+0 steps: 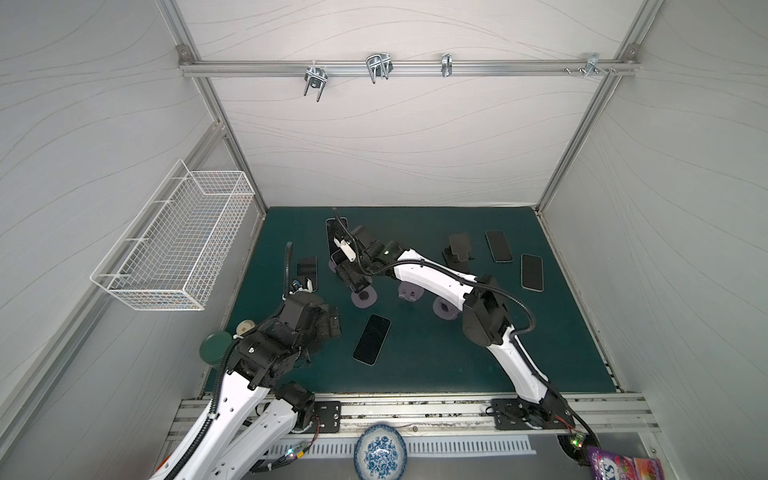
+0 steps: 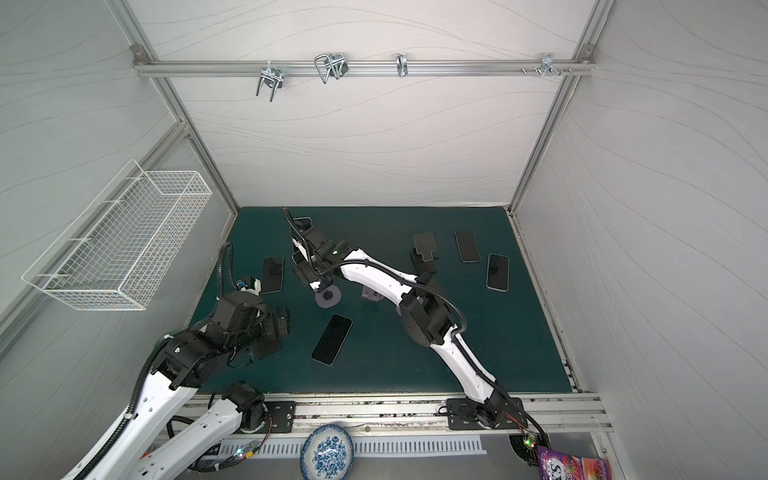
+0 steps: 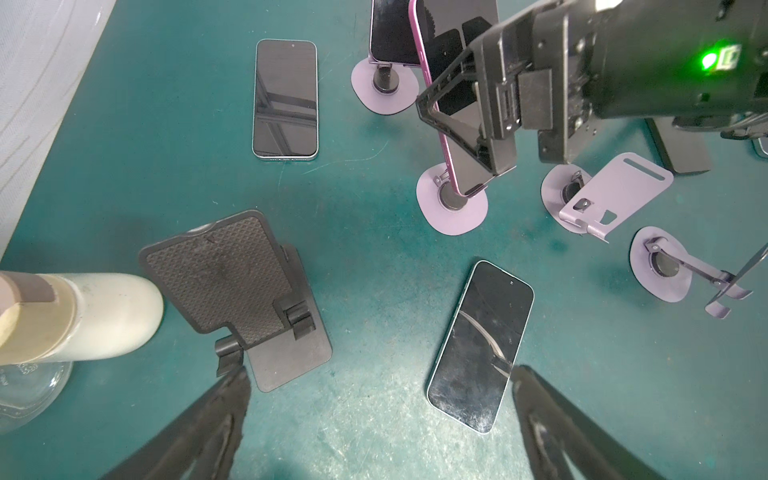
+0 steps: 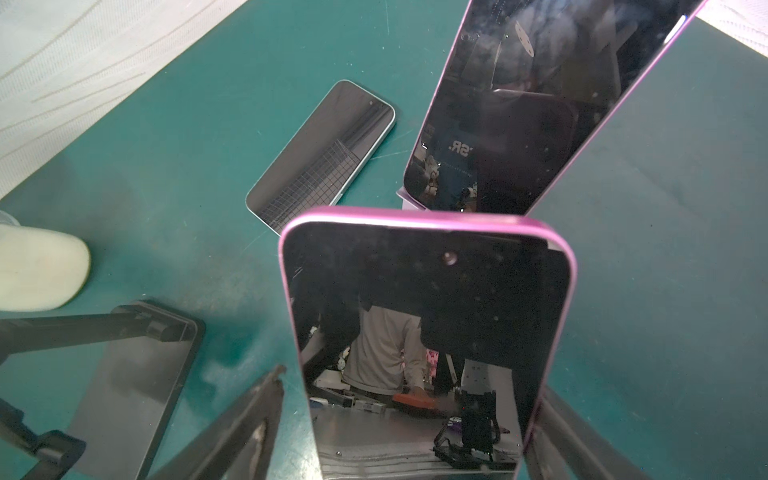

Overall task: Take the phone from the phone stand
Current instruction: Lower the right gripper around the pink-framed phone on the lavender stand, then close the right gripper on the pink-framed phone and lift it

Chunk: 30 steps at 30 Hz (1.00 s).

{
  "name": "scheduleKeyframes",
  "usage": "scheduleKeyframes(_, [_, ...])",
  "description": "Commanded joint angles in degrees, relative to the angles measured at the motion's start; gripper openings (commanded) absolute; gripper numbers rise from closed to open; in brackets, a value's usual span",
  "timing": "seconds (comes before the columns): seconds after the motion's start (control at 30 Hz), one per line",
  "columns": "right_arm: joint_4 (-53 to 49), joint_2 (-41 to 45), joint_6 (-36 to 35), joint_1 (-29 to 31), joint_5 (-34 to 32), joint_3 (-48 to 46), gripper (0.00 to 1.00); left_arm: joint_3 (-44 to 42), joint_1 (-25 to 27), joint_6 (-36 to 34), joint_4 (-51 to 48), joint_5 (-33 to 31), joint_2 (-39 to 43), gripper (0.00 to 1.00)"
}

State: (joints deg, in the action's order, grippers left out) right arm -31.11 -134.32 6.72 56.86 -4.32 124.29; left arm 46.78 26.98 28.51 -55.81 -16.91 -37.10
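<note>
Straddling the pink-edged phone [image 4: 428, 311], the right pincer [image 4: 409, 390] has a finger down each long side, I reckon to lift it clear; whether it pinches yet I cannot tell. The phone leans on its lilac stand [image 3: 453, 210], left of the counter's [image 1: 436, 353] middle. The left pincer [image 3: 380, 376] hangs released near the front left corner, out of the way.

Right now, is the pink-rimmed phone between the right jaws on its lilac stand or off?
On it: pink-rimmed phone leans tilted, lower edge seated above the lilac stand's base.
</note>
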Motion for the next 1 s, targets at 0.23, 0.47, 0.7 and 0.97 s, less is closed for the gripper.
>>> scheduleKeyframes(0.23, [2.2,2.7,-1.6,-0.2,-1.1,-3.2,0.85,0.2,-0.3,0.1,1.2,-0.6,0.2,0.99])
scheduleKeyframes(0.47, [2.8,3.5,-2.0,-0.2,-1.3,-3.4,0.83,0.1,-0.3,0.0,1.4,-0.6,0.1,0.99])
scheduleKeyframes(0.7, [2.9,3.7,-2.2,-0.2,-1.2,-3.4,0.8,0.0,-0.3,-0.2,1.6,-0.5,0.2,0.99])
scheduleKeyframes(0.97, [2.7,4.2,-2.8,-0.2,-1.0,-3.7,0.75,0.1,-0.3,-0.6,1.7,-0.6,0.1,0.99])
